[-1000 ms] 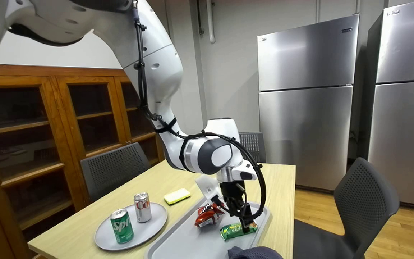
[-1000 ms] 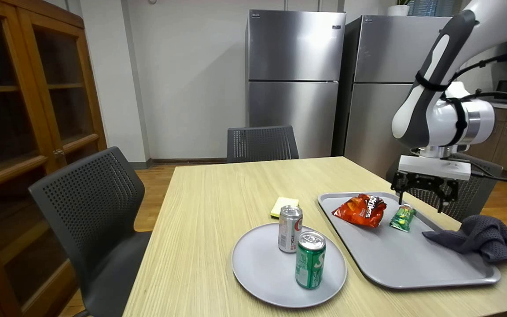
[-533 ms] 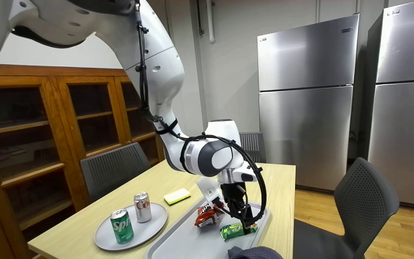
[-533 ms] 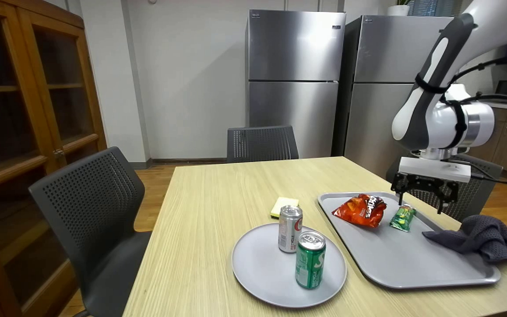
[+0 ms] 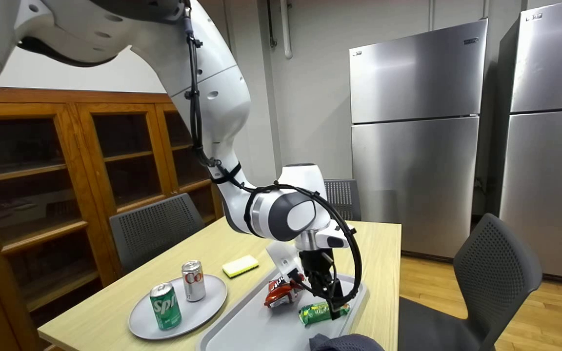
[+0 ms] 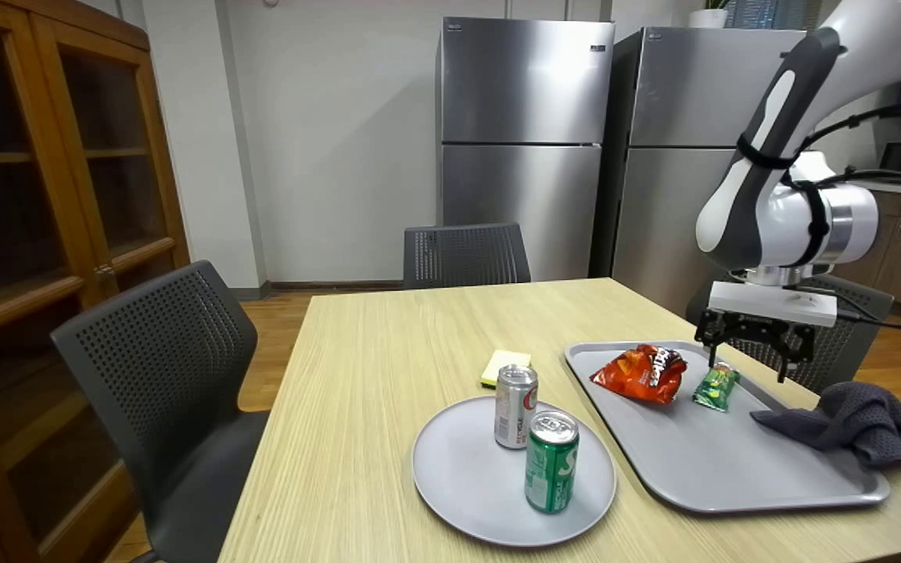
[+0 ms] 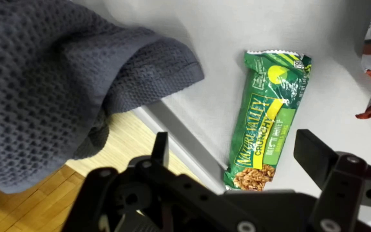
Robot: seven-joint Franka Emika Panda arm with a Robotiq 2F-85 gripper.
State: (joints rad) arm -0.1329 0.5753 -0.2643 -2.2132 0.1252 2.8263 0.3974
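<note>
My gripper (image 7: 233,141) stands open above the tray, its fingers spread wide with nothing held between them. In the wrist view, a green granola bar (image 7: 262,129) lies flat on the grey tray (image 7: 211,38), its lower end between the two fingers and partly hidden by the gripper body. An exterior view shows the gripper (image 6: 748,365) just over that bar (image 6: 716,387), apparently not touching it. Beside the bar lies a red chip bag (image 6: 646,374), whose edge shows at the right of the wrist view. A dark grey cloth (image 7: 60,80) drapes over the tray's edge.
A round grey plate (image 6: 458,477) carries a green Sprite can (image 6: 551,469) and a silver can (image 6: 515,407), both upright. Near the plate sits a yellow sponge (image 6: 504,366). Dark chairs (image 5: 495,278) stand around the wooden table (image 6: 372,391); two steel refrigerators (image 5: 412,146) are behind.
The arm and gripper have come down very slightly toward the granola bar. The jaws stay wide, and the objects on the table have not moved.
</note>
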